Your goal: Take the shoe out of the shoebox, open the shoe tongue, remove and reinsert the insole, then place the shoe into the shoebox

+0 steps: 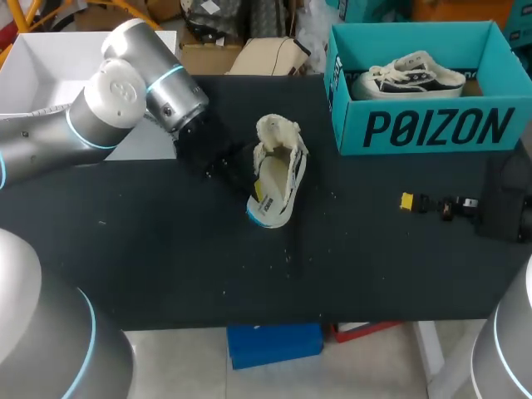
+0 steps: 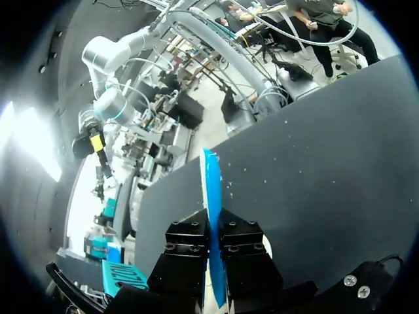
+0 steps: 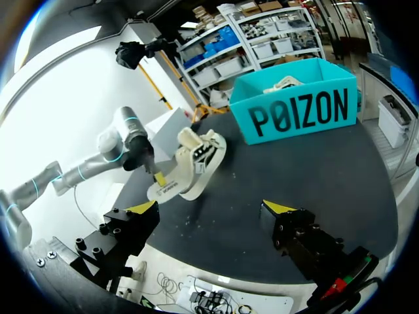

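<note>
- Step in hand, by my reading, was the insole stage. The cream shoe (image 1: 278, 133) stood upright mid-table, out of the shoebox (image 1: 432, 129), with its insole (image 1: 270, 179) partway out of the shoe's mouth. Whether it was coming out or going back in, I could not tell.
- The left gripper (image 2: 214, 226) was clamped on the insole's edge, one finger pressed to each face. The right gripper (image 3: 209, 208) stood well apart from the shoe, fingers spread wide, holding nothing.
- The next move likely called for a slide along the shoe's length, with the free gripper pinning the upper (the shoe looked light enough to drag along).
- Table (image 1: 166, 266): flat matte black, flecked with pale specks.
- Shoebox: teal card, open-topped, rectangular, with stiff walls. A second shoe (image 1: 407, 76), pale with dark trim, sat inside.
- Cream shoe: soft fabric upper, laced, with a pale sole.
- Insole: a thin, bendable sheet, pale on top and blue underneath.
</note>
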{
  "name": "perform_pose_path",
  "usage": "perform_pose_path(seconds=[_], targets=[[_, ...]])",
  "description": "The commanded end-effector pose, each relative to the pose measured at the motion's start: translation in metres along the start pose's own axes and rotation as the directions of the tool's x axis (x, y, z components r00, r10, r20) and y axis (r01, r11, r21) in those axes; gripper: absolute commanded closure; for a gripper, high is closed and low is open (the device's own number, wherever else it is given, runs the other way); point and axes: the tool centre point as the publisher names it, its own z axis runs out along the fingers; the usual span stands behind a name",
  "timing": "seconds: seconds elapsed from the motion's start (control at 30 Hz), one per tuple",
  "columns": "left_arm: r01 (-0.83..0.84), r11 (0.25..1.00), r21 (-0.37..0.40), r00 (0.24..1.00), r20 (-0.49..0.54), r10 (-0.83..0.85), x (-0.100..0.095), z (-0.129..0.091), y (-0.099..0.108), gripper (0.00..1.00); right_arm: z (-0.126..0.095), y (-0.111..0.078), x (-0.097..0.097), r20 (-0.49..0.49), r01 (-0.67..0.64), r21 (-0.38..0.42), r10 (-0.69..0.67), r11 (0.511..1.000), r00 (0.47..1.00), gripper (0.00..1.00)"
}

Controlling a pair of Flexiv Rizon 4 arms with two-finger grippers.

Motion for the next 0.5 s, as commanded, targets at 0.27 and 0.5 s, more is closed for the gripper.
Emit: perform_pose_path(seconds=[0.27, 0.5], targets=[[-0.026, 1.000, -0.016, 1.000, -0.007, 0.026, -0.009, -0.006, 0.029, 1.00, -0.001, 0.000, 0.000, -0.002, -0.001, -0.001, 0.001, 1.000, 1.000, 0.00], [-0.019, 1.000, -0.017, 1.000, -0.017, 0.019, -0.006, -0.007, 0.047, 1.00, -0.001, 0.000, 0.000, -0.002, -0.001, -0.001, 0.001, 1.000, 1.000, 0.00]])
